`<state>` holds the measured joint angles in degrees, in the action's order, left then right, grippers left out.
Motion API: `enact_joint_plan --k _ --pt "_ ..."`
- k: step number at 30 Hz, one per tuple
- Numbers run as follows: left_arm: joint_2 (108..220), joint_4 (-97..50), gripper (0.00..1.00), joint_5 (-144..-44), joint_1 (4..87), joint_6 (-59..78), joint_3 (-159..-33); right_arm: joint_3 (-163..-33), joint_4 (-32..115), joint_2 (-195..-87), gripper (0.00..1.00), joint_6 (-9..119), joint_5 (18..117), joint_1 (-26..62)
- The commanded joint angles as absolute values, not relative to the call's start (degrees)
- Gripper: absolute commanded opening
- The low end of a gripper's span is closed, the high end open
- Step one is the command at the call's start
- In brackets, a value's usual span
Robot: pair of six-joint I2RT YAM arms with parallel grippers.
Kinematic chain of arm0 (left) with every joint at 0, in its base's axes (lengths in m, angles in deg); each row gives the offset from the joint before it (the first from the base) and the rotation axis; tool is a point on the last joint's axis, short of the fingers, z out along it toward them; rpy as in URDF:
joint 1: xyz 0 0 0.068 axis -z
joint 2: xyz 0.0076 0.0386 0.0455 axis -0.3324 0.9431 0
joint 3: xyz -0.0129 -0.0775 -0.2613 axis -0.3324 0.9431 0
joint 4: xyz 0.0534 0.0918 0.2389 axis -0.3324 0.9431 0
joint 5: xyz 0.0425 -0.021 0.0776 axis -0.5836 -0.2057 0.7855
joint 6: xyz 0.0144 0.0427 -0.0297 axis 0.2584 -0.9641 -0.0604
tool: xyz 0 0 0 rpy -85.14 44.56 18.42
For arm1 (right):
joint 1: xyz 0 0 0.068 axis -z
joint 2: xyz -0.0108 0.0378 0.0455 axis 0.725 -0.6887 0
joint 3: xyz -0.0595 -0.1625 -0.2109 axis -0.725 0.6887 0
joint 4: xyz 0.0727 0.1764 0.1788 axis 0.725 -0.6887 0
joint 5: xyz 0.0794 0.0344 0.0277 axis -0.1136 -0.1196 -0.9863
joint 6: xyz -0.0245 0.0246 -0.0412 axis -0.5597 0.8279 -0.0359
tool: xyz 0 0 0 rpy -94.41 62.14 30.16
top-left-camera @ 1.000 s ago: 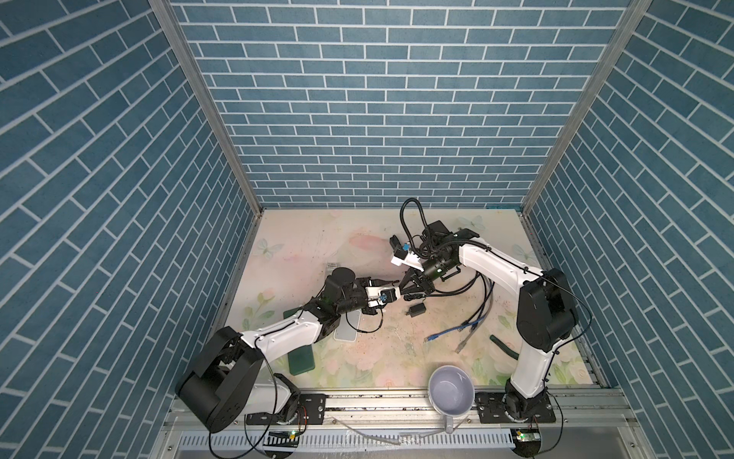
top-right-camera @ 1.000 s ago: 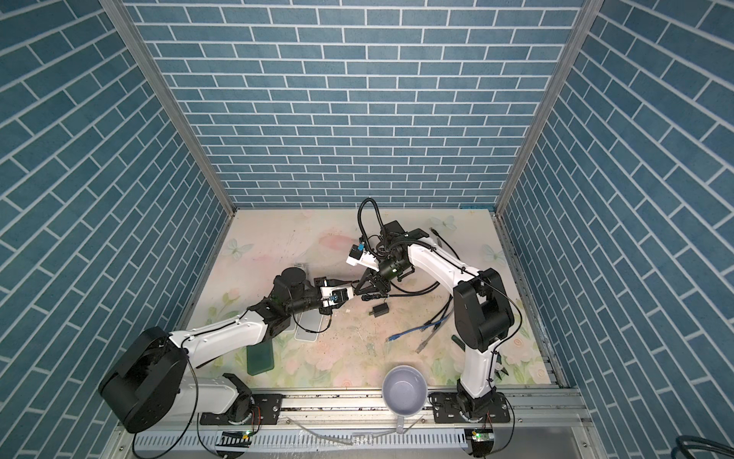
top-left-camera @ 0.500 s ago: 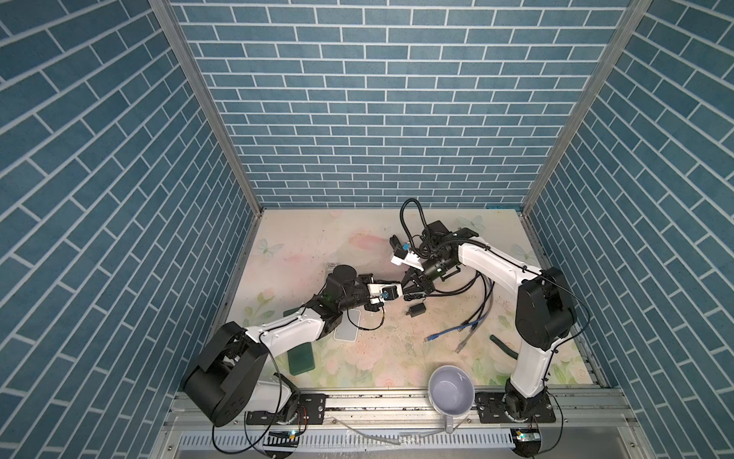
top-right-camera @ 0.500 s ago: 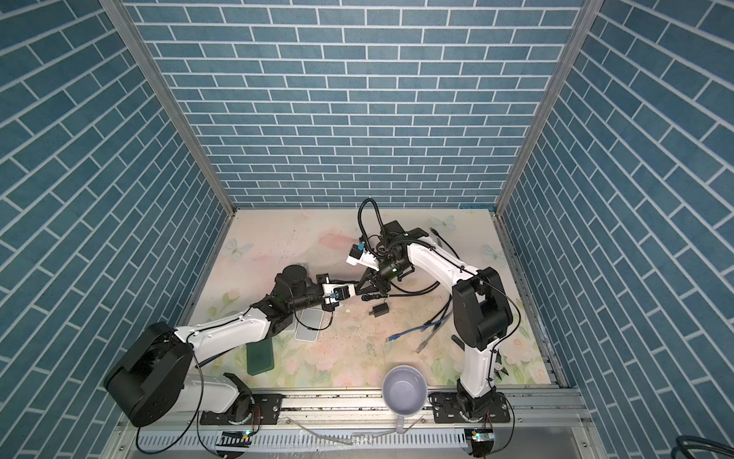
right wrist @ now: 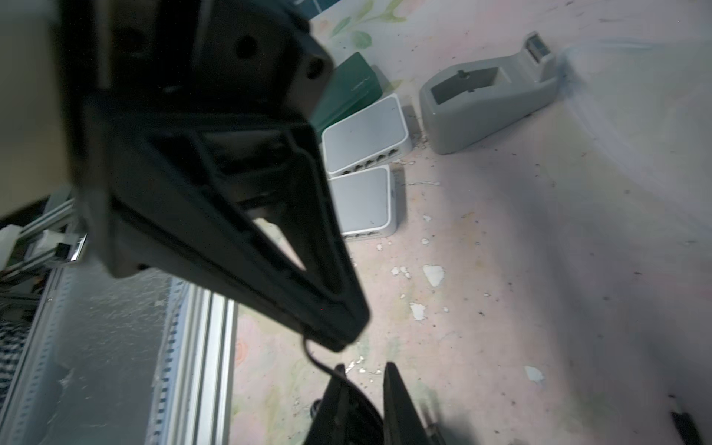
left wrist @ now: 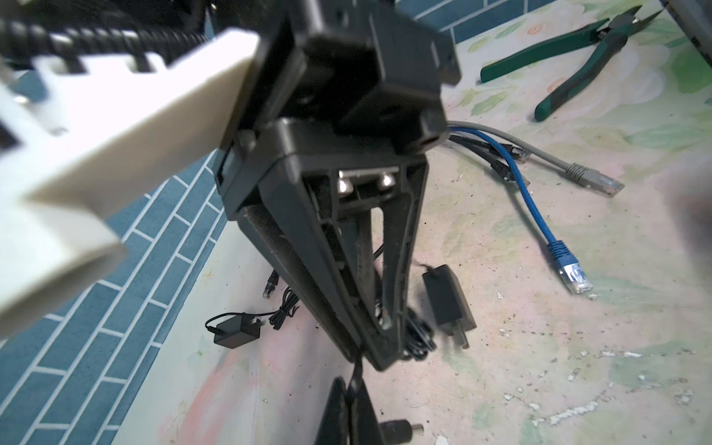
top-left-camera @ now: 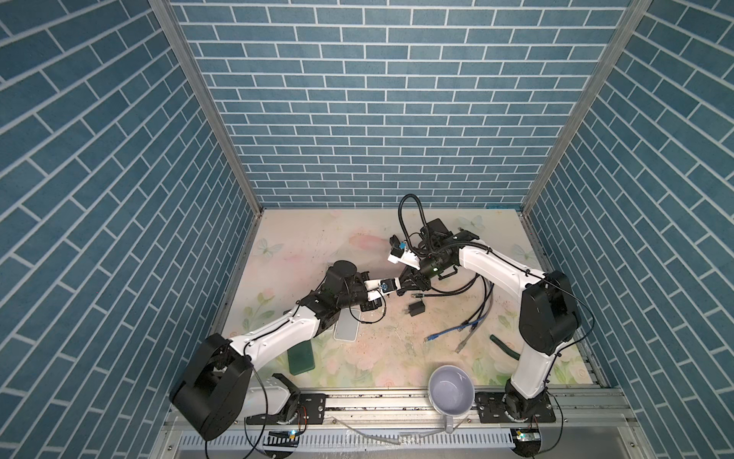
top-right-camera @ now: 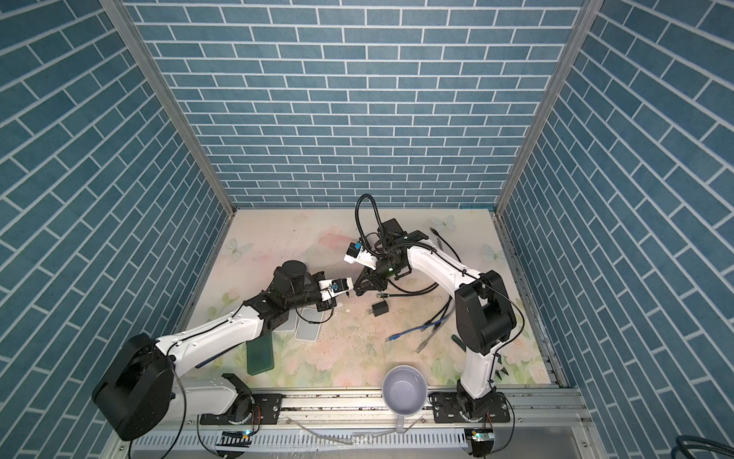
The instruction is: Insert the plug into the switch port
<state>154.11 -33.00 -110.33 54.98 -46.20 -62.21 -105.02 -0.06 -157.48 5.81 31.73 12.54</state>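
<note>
Black and thin, a cord [right wrist: 311, 354] runs between the two grippers where they meet tip to tip above the middle of the floral counter [top-left-camera: 317, 238]. In the left wrist view, the left gripper [left wrist: 348, 416] has its fingers pressed together on that cord. The right gripper [right wrist: 364, 371] has its fingers parted by a narrow gap with counter showing through. The cord passes beside one finger and nothing is clamped in the gap.

The plug [left wrist: 400, 427], a short black barrel with a metal tip, sits just beside the left fingers at the picture's edge. Whether it hangs on the gripped cord I cannot tell. It is in no port.

The white switches [right wrist: 366, 133] lie side by side on the counter under the left arm, port rows in view, next to a dark green box [right wrist: 348, 88]. The black adapter [top-left-camera: 415, 308] rests on the counter near the grippers, with blue and grey network cables [top-left-camera: 449, 332] beyond it.
</note>
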Motion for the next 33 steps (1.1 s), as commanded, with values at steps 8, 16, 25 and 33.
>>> enact_joint_plan --k 8,16,25,33 --pt "153.4 -23.4 0.00 -104.6 55.5 -28.8 -67.5 -98.3 18.4 -152.5 0.33 20.4 48.8 13.2" --pt "154.0 -28.8 0.00 -103.9 55.5 -24.4 -65.4 -93.1 25.6 -147.3 0.35 29.0 51.7 13.0" --pt "154.0 -31.4 0.00 -101.2 55.5 -23.2 -64.6 -88.0 28.3 -141.9 0.34 29.2 54.4 10.9" --pt "153.3 -34.9 0.00 -98.9 55.5 -23.2 -62.2 -85.2 29.5 -136.9 0.33 29.2 52.3 7.6"
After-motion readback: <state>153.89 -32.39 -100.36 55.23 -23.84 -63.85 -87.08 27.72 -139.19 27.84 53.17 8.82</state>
